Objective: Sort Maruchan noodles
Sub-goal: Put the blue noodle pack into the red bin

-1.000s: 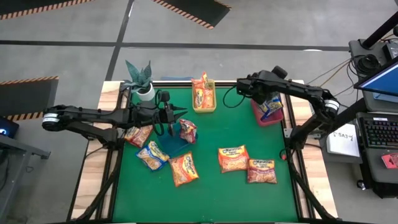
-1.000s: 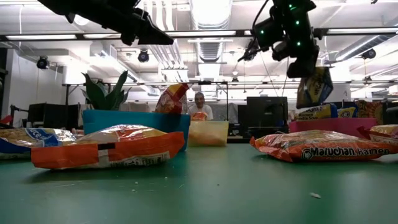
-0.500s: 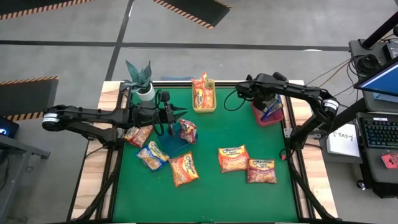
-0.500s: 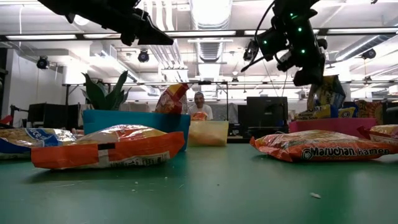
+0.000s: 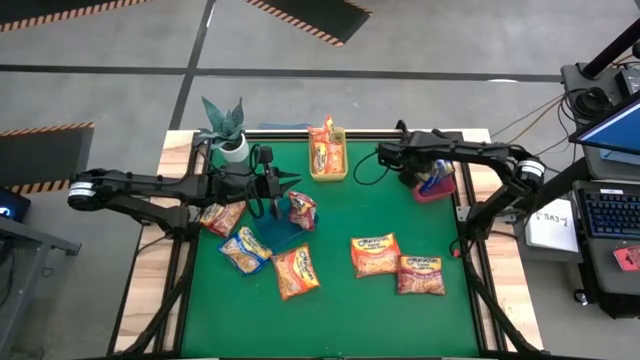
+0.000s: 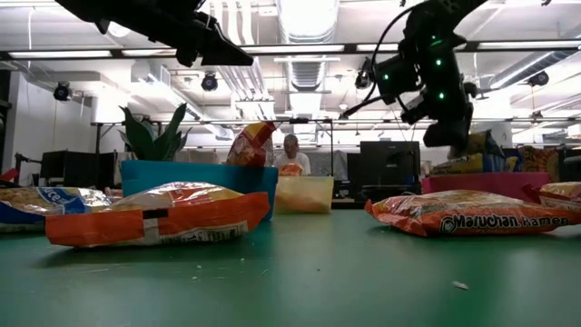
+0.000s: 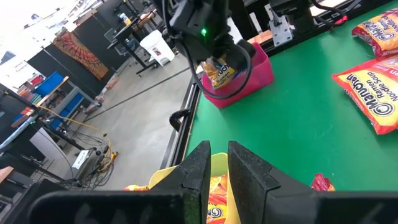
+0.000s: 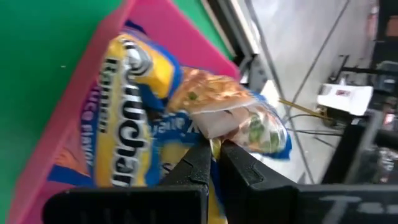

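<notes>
While the left arm hangs still over the middle-left of the green-topped desk [image 5: 330, 300], the right arm reaches across the far right corner, its gripper [image 5: 432, 178] above the pink plastic bin [image 5: 428, 193]. From its own wrist camera, the right jaws are pinched shut on the crimped edge of a blue-edged yellow ramen packet [image 8: 217, 124], which hangs over another blue-and-yellow packet [image 8: 124, 143] inside that bin.

The left gripper [image 5: 272, 190] hovers above the blue plastic bin [image 5: 272, 234], its jaws almost closed with only a thin slit between them, and they hold nothing. A red-pink packet [image 5: 302, 209] stands leaning on the edge of the blue bin. The small yellow plastic bin [image 5: 328, 170] at the far edge of the desk holds orange packets [image 5: 325, 148] standing on end.

Loose flat packets remain on the green surface: an orange one [image 5: 221, 217] and a blue-edged one [image 5: 243, 250] to the left of the blue bin, an orange one [image 5: 296, 271] just in front of it, and two more orange ones [image 5: 375, 254] [image 5: 421, 274] side by side toward the near right. A potted green plant in a white pot [image 5: 229, 131] sits at the far left corner. Beyond the desk, a person [image 6: 290, 154] sits in the room.
</notes>
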Controlling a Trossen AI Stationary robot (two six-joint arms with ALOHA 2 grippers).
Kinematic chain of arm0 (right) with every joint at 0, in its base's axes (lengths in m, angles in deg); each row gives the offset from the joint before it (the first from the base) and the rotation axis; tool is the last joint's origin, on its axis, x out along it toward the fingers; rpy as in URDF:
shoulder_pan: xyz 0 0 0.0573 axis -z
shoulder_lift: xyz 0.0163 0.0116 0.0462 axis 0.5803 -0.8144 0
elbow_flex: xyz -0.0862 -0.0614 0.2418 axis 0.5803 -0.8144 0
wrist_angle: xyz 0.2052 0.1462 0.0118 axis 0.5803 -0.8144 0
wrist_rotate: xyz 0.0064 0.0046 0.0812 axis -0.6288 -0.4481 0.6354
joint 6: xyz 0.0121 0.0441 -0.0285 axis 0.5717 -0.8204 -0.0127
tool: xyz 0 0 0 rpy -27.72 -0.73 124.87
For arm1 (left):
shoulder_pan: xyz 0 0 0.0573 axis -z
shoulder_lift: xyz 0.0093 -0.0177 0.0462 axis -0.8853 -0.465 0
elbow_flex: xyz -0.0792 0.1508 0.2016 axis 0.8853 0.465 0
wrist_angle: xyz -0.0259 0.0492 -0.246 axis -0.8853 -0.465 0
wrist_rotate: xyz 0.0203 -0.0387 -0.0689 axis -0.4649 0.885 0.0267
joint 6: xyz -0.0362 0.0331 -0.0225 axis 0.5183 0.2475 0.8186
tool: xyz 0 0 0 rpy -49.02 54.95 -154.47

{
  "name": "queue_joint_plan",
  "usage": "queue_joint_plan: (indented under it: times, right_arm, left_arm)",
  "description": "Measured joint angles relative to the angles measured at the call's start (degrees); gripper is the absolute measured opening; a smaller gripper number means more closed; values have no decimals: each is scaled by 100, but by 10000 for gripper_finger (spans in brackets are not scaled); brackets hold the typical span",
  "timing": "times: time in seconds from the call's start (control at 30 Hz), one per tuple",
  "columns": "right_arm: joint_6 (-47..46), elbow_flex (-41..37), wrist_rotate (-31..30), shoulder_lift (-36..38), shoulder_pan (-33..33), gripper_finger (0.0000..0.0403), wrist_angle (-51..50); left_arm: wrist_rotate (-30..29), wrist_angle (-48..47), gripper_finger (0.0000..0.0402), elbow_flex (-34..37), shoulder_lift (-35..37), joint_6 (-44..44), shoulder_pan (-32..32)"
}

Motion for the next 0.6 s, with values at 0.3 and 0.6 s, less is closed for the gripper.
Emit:
queue_joint_plan:
  times: [0.3,0.6]
  right_arm:
    - [-416,-586,151,20,0,8,402]
    - [-856,-617,274,22,0,32,410]
  left_arm:
    - [0,0,39,0,0,0,2]
    - [2,-37,39,0,0,0,0]
